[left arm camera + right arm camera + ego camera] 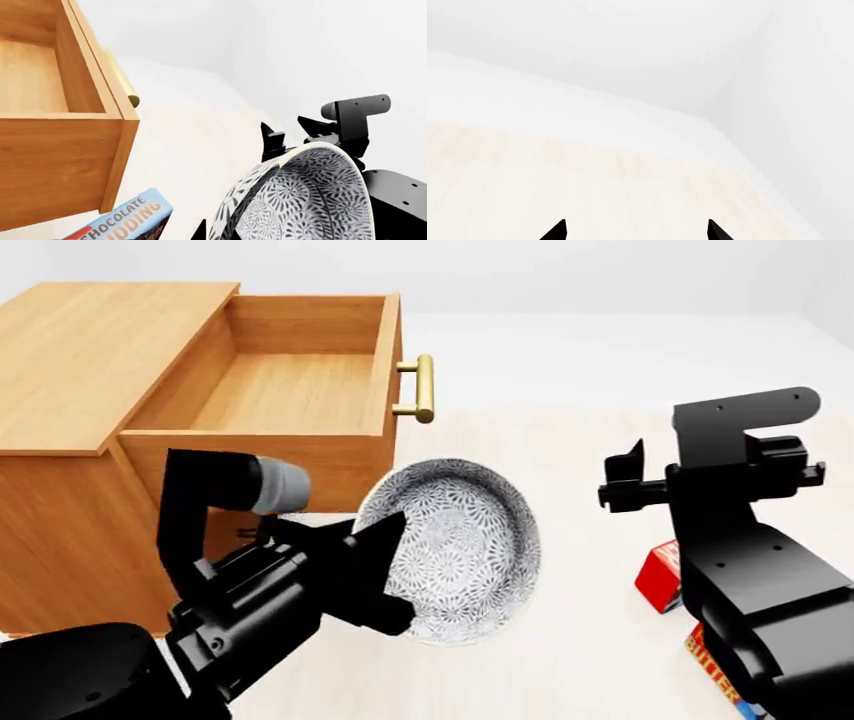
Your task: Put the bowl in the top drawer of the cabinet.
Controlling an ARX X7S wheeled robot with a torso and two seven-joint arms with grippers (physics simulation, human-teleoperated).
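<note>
Head view only — bowl (461,550), open top drawer (287,390).

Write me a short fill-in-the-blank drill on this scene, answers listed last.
1. The left tool grips the ____ by its rim.
2. The top drawer of the cabinet stands ____.
3. The right tool holds ____.
4. The drawer's handle is colored ____.

Missing words: bowl; open; nothing; brass.

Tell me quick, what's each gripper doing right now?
Left gripper: closed on the bowl, holding it up in front of the open top drawer.
Right gripper: open and empty.
</note>
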